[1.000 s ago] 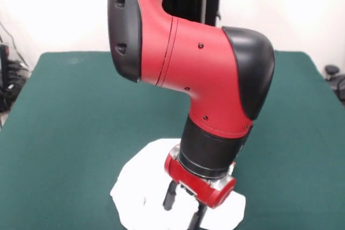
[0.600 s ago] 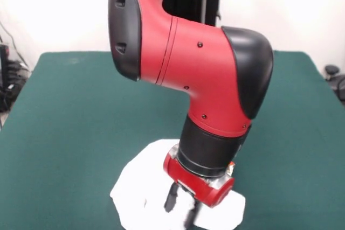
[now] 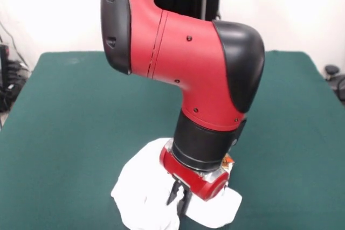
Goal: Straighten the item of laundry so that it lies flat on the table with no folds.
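Observation:
The item of laundry (image 3: pixel 144 187) is a small white garment, bunched and rumpled near the front edge of the dark green table (image 3: pixel 70 111). Only a little of its orange print shows from here. My gripper (image 3: pixel 179 197) comes down on the middle of the cloth, its two black fingers shut together with a fold of white fabric pinched between them. The cloth bulges up on both sides of the fingers. The red wrist hides the part of the garment behind it.
The arm's big red and black elbow (image 3: pixel 215 74) hangs over the table's middle. Cables (image 3: pixel 8 76) lie off the left edge and a dark object (image 3: pixel 333 74) sits off the right edge. The garment lies close to the front edge.
The fingers, spread apart over the cloth a second ago, have closed onto it. The arm has shifted slightly left and the garment has gathered into a tighter bunch around the fingers.

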`<state>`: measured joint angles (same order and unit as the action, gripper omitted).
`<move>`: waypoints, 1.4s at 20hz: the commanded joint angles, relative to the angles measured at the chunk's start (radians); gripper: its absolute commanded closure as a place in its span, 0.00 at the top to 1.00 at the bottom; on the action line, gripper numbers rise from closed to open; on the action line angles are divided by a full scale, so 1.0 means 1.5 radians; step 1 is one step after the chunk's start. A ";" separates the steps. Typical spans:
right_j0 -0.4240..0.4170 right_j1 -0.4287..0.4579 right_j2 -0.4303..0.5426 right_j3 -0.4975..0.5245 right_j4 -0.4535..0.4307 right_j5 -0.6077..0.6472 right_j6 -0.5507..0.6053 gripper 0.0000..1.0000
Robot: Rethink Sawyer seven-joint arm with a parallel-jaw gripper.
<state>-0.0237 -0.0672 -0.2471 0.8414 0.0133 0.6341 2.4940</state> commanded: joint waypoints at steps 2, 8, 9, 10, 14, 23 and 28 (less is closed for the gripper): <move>0.013 -0.028 0.063 0.155 0.045 0.038 0.102 0.00; -0.006 -0.143 0.074 0.268 0.055 0.051 0.044 0.00; -0.009 -0.165 0.072 0.292 0.052 0.050 0.034 0.00; -0.012 -0.190 0.070 0.321 0.051 0.047 0.025 0.00; -0.030 -0.283 0.061 0.412 0.039 0.049 -0.012 0.00; -0.119 -0.452 0.090 0.538 0.034 0.106 -0.114 0.00; -0.142 -0.510 0.095 0.532 0.026 0.172 -0.128 0.00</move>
<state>-0.2263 -0.6858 -0.2354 1.4600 0.0480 0.6990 2.4940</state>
